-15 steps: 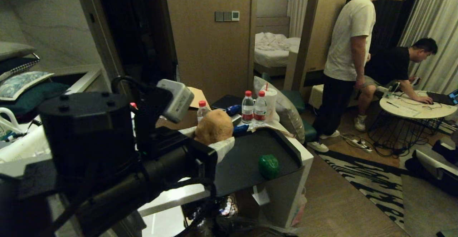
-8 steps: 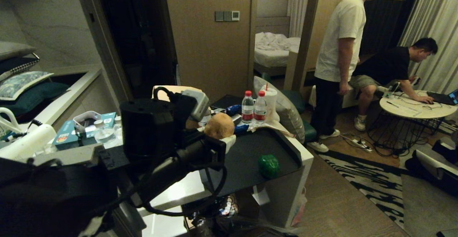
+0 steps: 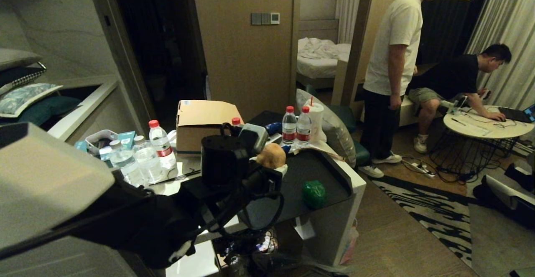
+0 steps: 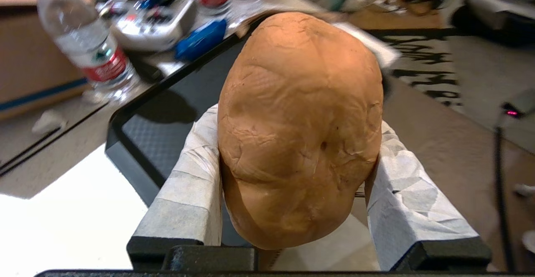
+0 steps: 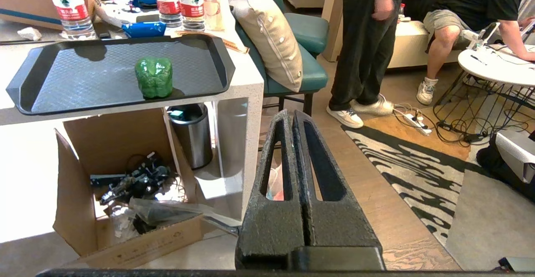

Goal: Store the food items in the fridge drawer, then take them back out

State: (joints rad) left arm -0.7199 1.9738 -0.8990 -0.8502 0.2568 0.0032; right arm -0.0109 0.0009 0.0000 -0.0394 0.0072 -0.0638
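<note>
The orange-tan bread (image 4: pixel 299 126) sits clamped between the two white-taped fingers (image 4: pixel 192 168) of my left gripper (image 4: pixel 296 122). In the head view the bread (image 3: pixel 271 155) hangs over the left edge of the black tray (image 3: pixel 330 176), with the left gripper (image 3: pixel 273 165) under and behind it. The glossy green food item (image 3: pixel 314 193) stands on the tray near its front edge, apart from the gripper. My right gripper (image 5: pixel 292 118) is shut and empty, low beside the white table, with the green item (image 5: pixel 154 77) up on the tray (image 5: pixel 83 85). The fridge drawer is out of view.
Water bottles (image 3: pixel 296 126) and a cardboard box (image 3: pixel 205 124) crowd the table behind the tray. More bottles (image 3: pixel 161 145) stand at the left. A person (image 3: pixel 391 72) stands to the right, another sits at a round table (image 3: pixel 487 126). Under the table are a bin (image 5: pixel 190 133) and an open box (image 5: pixel 125 193).
My left arm has stretched forward, away from the head camera, carrying the bread out to the tray's left edge. The standing person has shifted a little to the left.
</note>
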